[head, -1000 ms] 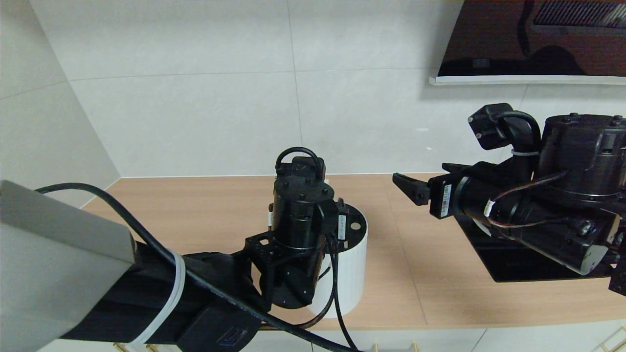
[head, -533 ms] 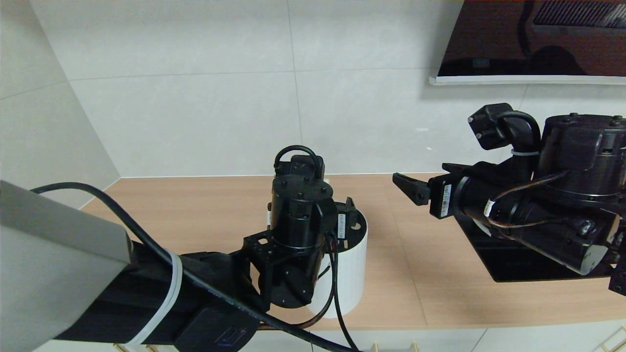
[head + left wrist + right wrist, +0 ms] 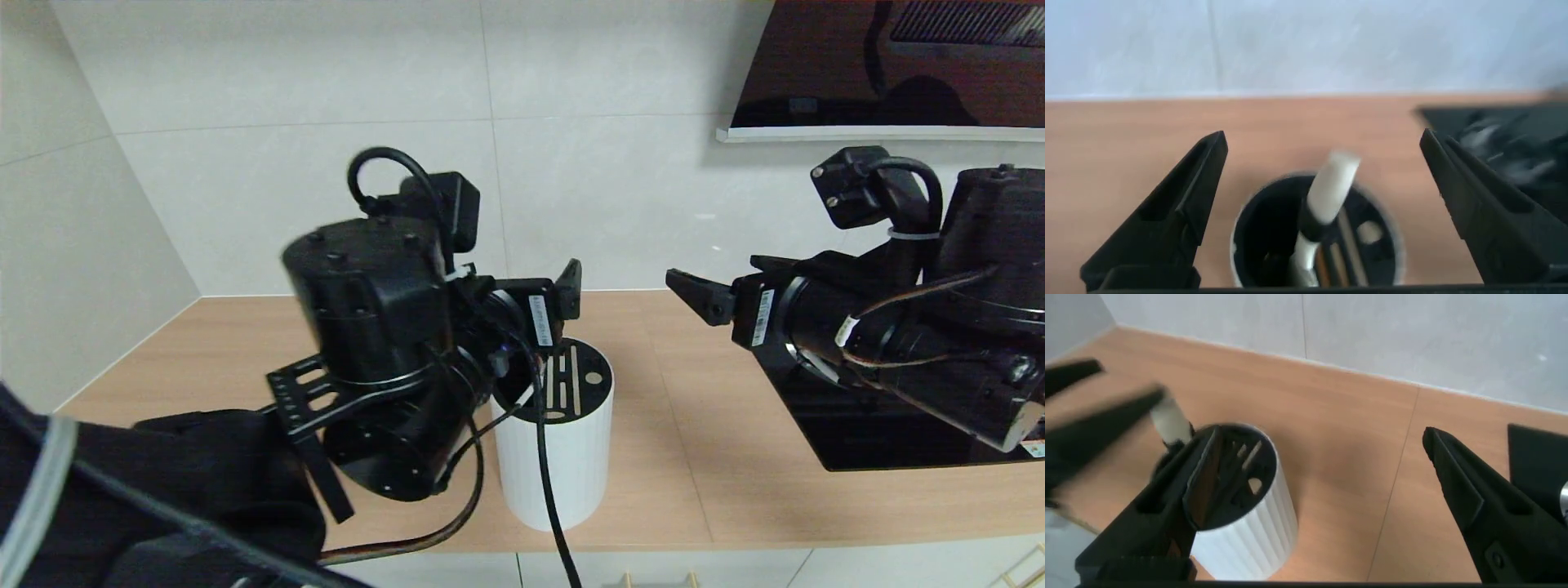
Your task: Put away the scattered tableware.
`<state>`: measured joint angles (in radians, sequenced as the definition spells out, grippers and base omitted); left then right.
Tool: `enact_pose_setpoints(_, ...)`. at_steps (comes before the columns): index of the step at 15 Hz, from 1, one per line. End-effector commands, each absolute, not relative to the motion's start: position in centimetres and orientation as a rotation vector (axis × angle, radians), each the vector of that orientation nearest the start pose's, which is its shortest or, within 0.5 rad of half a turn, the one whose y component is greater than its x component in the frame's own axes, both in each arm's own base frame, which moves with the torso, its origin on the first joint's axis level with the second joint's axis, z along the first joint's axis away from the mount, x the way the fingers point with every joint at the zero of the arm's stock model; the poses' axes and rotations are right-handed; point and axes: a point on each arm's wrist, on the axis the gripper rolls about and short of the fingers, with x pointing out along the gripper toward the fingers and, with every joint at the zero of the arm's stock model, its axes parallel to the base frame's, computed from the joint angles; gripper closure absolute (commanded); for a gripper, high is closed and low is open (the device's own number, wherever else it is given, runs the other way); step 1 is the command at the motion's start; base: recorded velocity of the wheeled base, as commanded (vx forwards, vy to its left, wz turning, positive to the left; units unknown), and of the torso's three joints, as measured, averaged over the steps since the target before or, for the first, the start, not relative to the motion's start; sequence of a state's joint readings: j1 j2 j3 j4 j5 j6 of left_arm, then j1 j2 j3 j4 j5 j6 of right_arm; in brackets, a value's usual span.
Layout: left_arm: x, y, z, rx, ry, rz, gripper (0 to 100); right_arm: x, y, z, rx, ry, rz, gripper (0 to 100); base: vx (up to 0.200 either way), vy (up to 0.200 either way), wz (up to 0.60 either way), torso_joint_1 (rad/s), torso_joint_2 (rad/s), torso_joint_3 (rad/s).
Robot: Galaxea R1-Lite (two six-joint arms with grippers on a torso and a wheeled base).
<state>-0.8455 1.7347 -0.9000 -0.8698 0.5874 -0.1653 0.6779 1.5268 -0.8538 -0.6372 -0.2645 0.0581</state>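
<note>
Left end effector (image 3: pixel 1321 140) has risen above the holder (image 3: pixel 555 457)

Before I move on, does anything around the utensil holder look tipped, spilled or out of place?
Nothing serious. The white holder stands upright on the counter, nothing spilled beside it. The white-handled utensil inside leans to one side rather than standing straight. Both the left gripper and right gripper are open and empty.

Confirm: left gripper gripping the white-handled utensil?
No: the left gripper is open, fingers wide of the white-handled utensil standing in the white ribbed cylindrical holder.
</note>
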Motion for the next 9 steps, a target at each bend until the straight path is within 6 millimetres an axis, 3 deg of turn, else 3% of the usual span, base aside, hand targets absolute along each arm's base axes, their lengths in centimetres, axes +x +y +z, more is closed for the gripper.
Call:
enact_pose_setpoints(1, 18.5, -18.5, 26.6, -0.235, -0.128, -0.321, 0, 19.7, 14.9, 27.2, 0.088, -0.049, 0.410, 0, 0.000, 0.000, 0.00, 0.000, 0.00, 0.000)
enact_pose_setpoints(4, 16.5, -13.8, 29.4, -0.264, -0.245, -0.285, 0, 16.0, 11.6, 29.6, 0.138, -0.152, 0.383, 0, 0.000, 0.000, 0.00, 0.000, 0.00, 0.000)
enact_pose_setpoints(6, 14.2, -9.7, 31.7, -0.293, -0.360, -0.204, 0, 12.9, 8.4, 29.9, 0.149, -0.200, 0.337, 0, 0.000, 0.000, 0.00, 0.000, 0.00, 0.000)
enact_pose_setpoints(7, 12.1, -7.1, 32.6, -0.298, -0.405, -0.152, 0, 10.7, 6.0, 29.6, 0.144, -0.217, 0.294, 0, 0.000, 0.000, 0.00, 0.000, 0.00, 0.000)
enact_pose_setpoints(9, 8.3, -4.0, 31.8, -0.272, -0.381, -0.109, 0, 7.4, 3.4, 28.7, 0.134, -0.230, 0.266, 0, 0.000, 0.000, 0.00, 0.000, 0.00, 0.000)
